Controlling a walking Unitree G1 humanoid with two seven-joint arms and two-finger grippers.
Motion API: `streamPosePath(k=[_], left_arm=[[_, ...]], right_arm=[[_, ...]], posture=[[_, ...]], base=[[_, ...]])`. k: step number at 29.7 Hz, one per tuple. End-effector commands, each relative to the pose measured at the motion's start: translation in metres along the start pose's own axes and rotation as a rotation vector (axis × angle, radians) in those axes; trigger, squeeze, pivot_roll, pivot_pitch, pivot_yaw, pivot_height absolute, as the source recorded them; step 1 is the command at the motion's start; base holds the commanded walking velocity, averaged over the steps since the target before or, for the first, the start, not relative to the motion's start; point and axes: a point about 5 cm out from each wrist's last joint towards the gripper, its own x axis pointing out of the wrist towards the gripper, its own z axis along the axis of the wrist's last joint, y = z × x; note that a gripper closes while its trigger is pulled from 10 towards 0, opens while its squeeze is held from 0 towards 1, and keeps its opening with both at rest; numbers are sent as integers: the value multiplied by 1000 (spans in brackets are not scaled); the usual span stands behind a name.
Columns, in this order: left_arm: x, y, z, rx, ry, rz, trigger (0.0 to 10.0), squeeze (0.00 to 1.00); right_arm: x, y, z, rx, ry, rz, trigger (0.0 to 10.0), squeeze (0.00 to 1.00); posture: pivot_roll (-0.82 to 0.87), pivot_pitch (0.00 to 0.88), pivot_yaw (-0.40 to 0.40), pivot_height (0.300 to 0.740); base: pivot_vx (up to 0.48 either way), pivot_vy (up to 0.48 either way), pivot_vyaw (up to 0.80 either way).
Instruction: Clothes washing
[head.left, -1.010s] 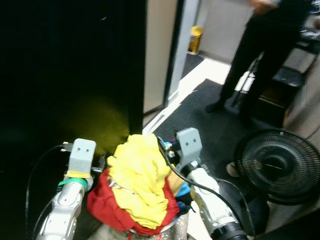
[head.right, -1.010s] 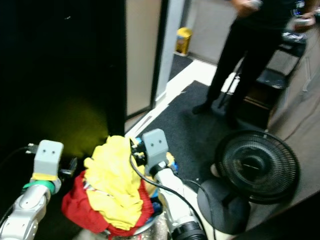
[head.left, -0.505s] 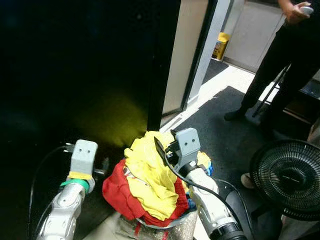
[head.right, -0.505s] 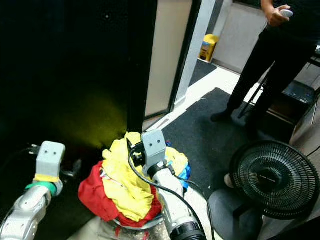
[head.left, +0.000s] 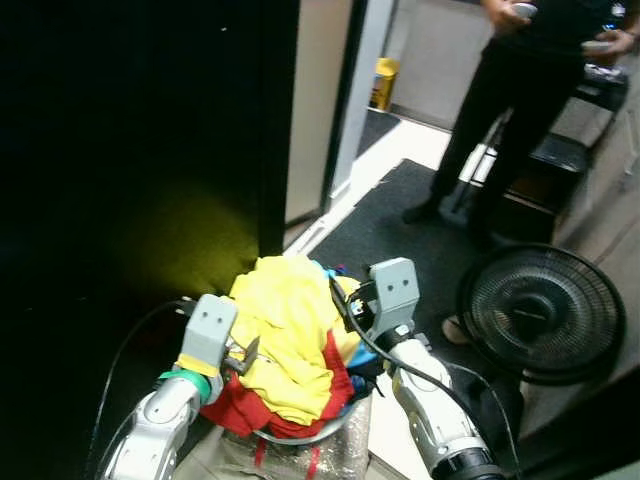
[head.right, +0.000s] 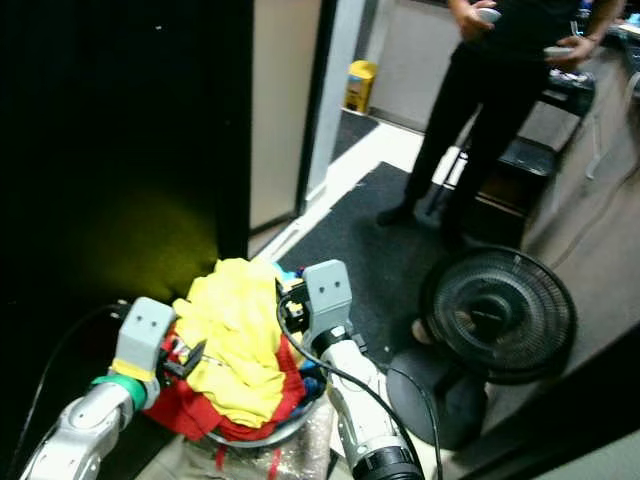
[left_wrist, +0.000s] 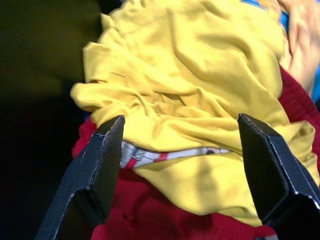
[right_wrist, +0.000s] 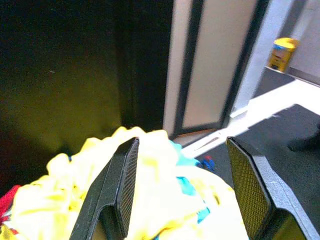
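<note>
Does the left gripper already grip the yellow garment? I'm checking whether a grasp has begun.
No: the left gripper has both fingers spread wide, and the yellow garment lies beyond them, unpinched.

Occlusions and cut-offs noted.
The person (head.left: 520, 100) is cut off above the chest by the top edge. The basket (head.right: 262, 436) is largely covered by the yellow garment (head.left: 285, 330) and red garment (head.left: 240, 410). The space left of the door frame (head.left: 345, 110) is lost in darkness. The fan (head.left: 540, 315) base is partly hidden in the left eye view by the right arm.
</note>
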Motion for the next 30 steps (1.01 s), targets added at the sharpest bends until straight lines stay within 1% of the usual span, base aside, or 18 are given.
streamPosePath(k=[1, 4, 7, 9, 14, 15, 19, 21, 23, 25, 29, 30], left_arm=[[0, -9, -12, 32, 42, -17, 10000, 0], [7, -11, -17, 73, 75, 21, 10000, 0], [9, -10, -18, 78, 87, 38, 10000, 0], [12, -6, -17, 82, 85, 79, 10000, 0], [13, -5, -17, 78, 86, 81, 10000, 0], [13, -5, -17, 61, 88, 76, 10000, 0], [13, -9, -20, 55, 96, 59, 10000, 0], [12, -12, -26, 62, 114, 58, 10000, 0], [12, -13, -28, 64, 120, 62, 10000, 0], [14, -10, -29, 53, 122, 95, 10000, 0], [14, -6, -29, 45, 125, 122, 10000, 0], [14, -4, -29, 44, 126, 132, 10000, 0]], right_arm=[[-3, 1, -7, -4, 32, 1, 10000, 0], [-1, 2, -6, -5, 32, 12, 10000, 0], [-1, 2, -5, -5, 31, 15, 10000, 0], [1, 3, -3, -3, 25, 21, 10000, 0], [3, 3, -1, -2, 17, 25, 10000, 0], [4, 3, 0, 0, 12, 25, 10000, 0], [6, 3, 3, 8, -3, 27, 10000, 0], [9, 2, 10, 15, -28, 33, 10000, 0], [10, 2, 12, 15, -35, 35, 10000, 0], [15, 2, 22, 35, -69, 43, 10000, 0], [20, 2, 31, 64, -94, 55, 10000, 0], [22, 3, 35, 89, -100, 67, 10000, 0]], posture=[[5, 226, 7, 740], [5, 247, 6, 740], [5, 250, 6, 740], [2, 263, 6, 740], [0, 267, 6, 740], [0, 267, 6, 740], [0, 274, 6, 740], [-6, 290, 9, 740], [-7, 291, 10, 740], [-10, 300, 12, 740], [-13, 310, 14, 740], [-16, 319, 15, 740]], base=[[0, 0, 0], [0, 0, 0], [0, 0, 0], [0, 0, 0], [0, 0, 0], [0, 0, 0], [0, 0, 0], [0, 0, 0], [0, 0, 0], [0, 0, 0], [0, 0, 0], [0, 0, 0]])
